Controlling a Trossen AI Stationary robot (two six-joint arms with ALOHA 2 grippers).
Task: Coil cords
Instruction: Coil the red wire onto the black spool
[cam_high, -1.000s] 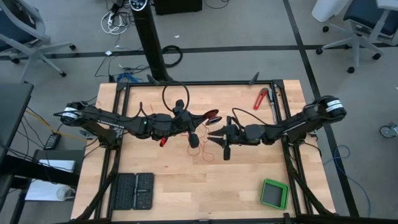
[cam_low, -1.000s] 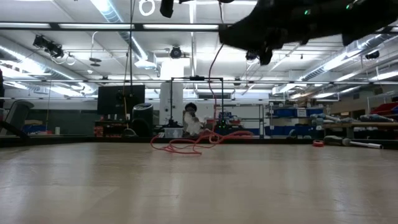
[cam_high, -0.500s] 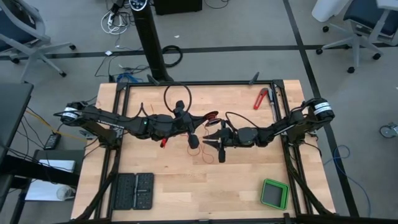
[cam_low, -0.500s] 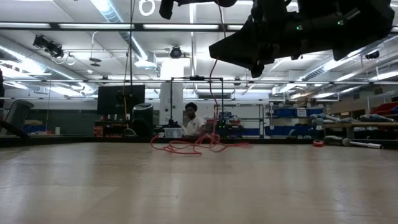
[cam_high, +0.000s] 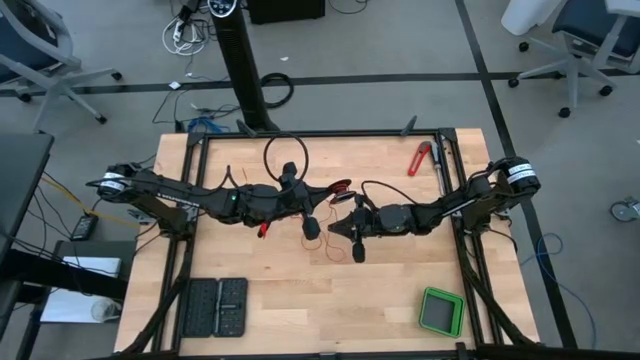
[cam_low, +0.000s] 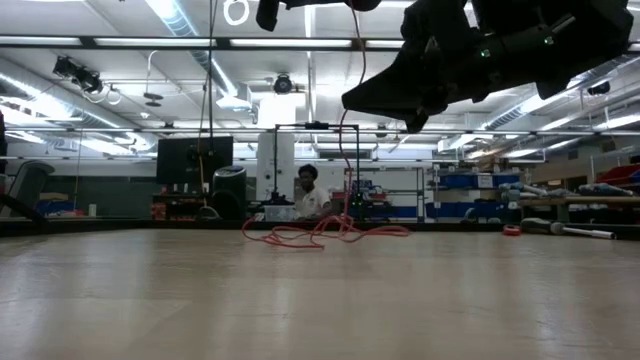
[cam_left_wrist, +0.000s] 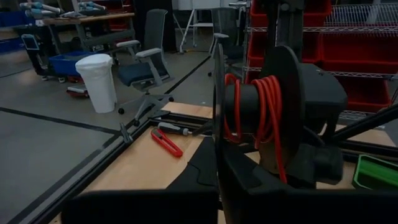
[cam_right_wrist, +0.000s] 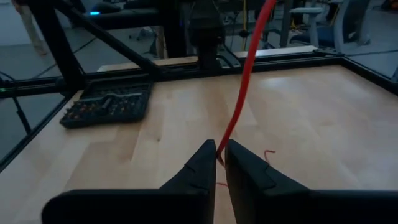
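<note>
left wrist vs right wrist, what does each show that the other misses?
Left wrist only: the red wire wound in turns around a dark spool at the left tool, plus the red-handled tool and a corner of the green box on the table.

Right wrist only: the right tool pinching a taut strand of the wire, and the dark bit tray.

Both: the red wire and the wooden table.
</note>
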